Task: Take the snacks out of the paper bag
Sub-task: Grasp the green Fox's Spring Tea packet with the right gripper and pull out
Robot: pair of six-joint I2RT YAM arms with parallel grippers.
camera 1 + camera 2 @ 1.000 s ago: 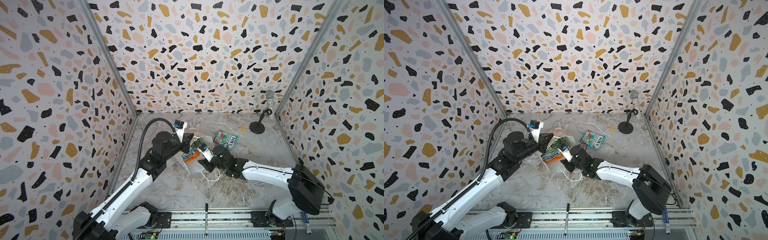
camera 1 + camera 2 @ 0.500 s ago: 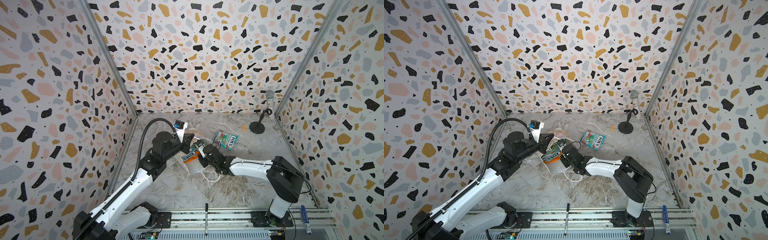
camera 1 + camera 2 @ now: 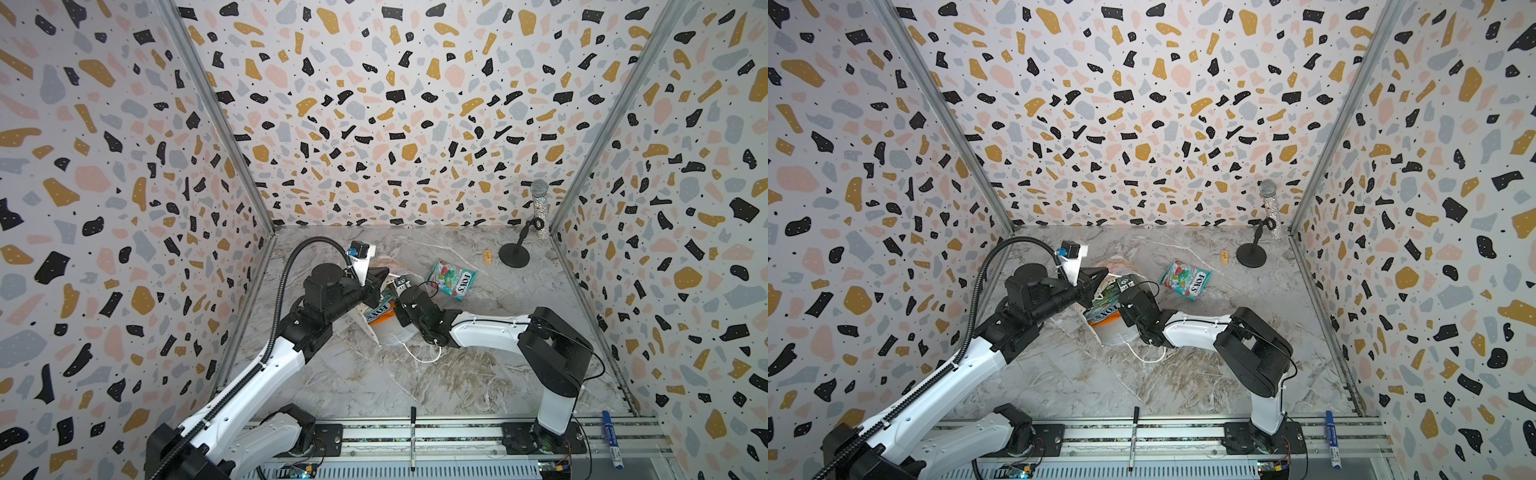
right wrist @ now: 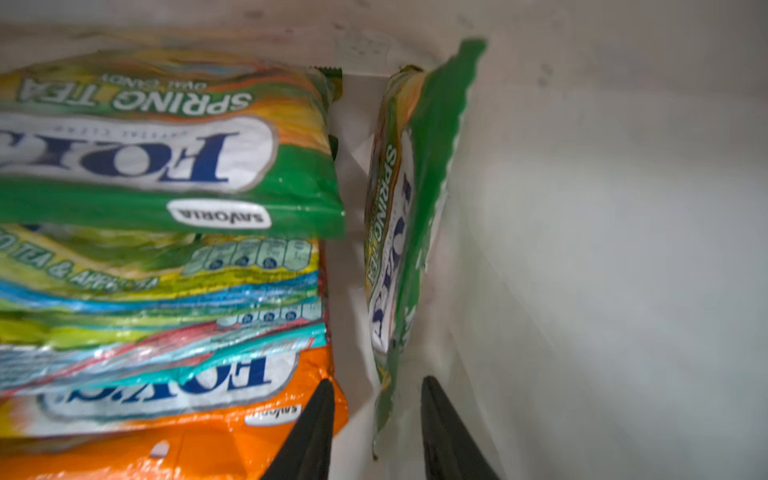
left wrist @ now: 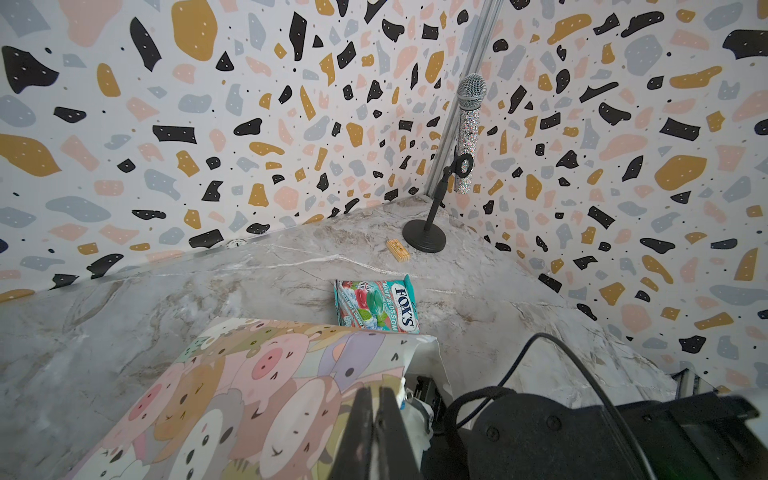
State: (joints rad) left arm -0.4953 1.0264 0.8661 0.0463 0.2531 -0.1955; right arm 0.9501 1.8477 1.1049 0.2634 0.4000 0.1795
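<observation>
On the marble tabletop point(image 3: 490, 382), near the middle in both top views, white paper bag point(image 3: 392, 334) point(image 3: 1116, 334) on its side, mouth toward the right arm, animal-printed face uppermost. In the far right corner, glittery microphone point(image 3: 539, 208) upright on a black round-based stand. Left gripper point(image 5: 376, 419) at the bag's raised upper rim, jaws pressed together on the paper. Right gripper point(image 4: 378, 419) deep inside the bag, jaws apart, lower edge of a green-yellow packet point(image 4: 399, 249) between them, a gap showing on one side. Beside that one and edge-on to it, a stack of snacks point(image 4: 166, 270): green-yellow, teal-red, and an orange packet point(image 4: 174, 453) closest to the gripper. Out on the marble, right of the bag and apart from it, one teal-red packet point(image 3: 454, 279) lying flat. On the front rail, blue marker point(image 3: 611, 440) and black pen point(image 3: 413, 440). Near the stand's base, small tan block point(image 3: 487, 256).
</observation>
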